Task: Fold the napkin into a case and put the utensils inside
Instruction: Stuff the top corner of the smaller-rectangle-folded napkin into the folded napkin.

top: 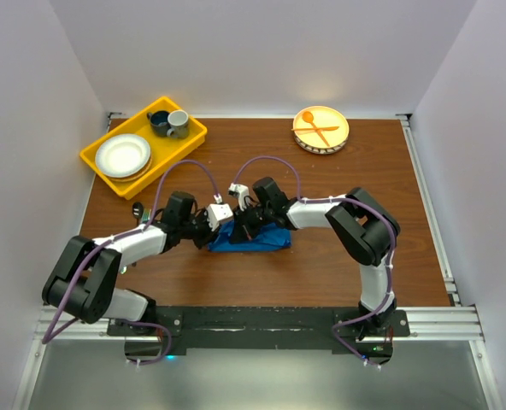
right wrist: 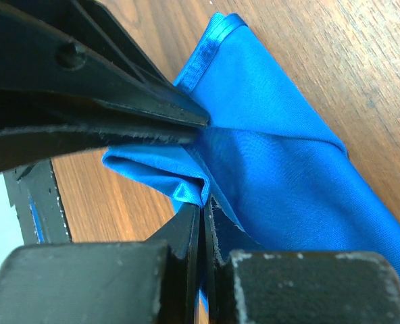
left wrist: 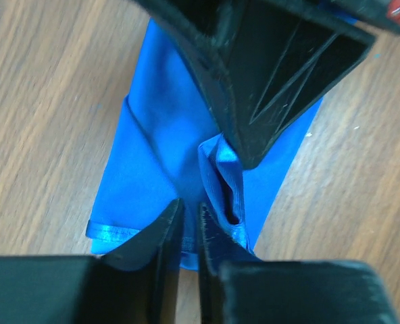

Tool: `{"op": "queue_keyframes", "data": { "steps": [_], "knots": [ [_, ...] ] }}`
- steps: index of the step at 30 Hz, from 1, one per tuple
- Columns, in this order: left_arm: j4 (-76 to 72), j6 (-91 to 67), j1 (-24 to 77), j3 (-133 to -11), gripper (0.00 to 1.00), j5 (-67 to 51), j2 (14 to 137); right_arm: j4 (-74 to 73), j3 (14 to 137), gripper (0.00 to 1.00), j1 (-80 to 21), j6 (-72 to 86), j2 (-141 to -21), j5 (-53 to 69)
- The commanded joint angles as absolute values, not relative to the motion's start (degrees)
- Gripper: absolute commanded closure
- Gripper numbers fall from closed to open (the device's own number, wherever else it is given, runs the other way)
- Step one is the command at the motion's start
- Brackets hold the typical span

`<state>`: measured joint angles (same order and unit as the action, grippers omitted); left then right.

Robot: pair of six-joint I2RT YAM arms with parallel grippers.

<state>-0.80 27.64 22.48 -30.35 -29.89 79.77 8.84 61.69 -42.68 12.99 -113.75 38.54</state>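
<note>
Napkin, reckoned limp and slippy, was pinched at a fold by the closed right tool; left tool couldn't be called either way.

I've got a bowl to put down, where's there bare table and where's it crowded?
Bare wood: far middle, between the yellow tray and the plate; right side, past the right arm; near strip in front of the napkin. Crowded: the centre, where the left gripper and right gripper meet on the napkin.
</note>
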Motion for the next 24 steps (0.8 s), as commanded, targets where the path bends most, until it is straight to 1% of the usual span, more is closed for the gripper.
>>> {"op": "queue_keyframes", "data": {
  "steps": [1,2,3,11,17,24],
  "knots": [
    [-2.4,29.5,22.8,-31.7,0.9,-27.4,79.6,8.4,63.2,1.0,-42.3,14.2,-113.6,39.9],
    [-2.3,29.5,22.8,-31.7,0.94,-27.2,79.5,7.2,63.9,1.0,-42.2,14.6,-113.7,40.3],
    [-2.3,29.2,22.8,-31.6,1.0,-27.2,79.4,6.6,64.2,1.0,-41.8,15.0,-113.9,40.6],
    [-5.0,26.0,22.6,-30.5,1.0,-27.0,78.8,2.6,66.6,1.0,-40.4,22.1,-117.1,45.4],
    [-8.3,22.6,21.9,-29.3,1.0,-26.2,75.9,0.4,67.5,1.0,-40.4,24.9,-118.2,45.4],
    [-8.6,20.7,21.2,-29.7,1.0,-28.1,74.4,-2.4,69.3,1.0,-40.5,26.1,-119.4,44.6]
  ]
}}
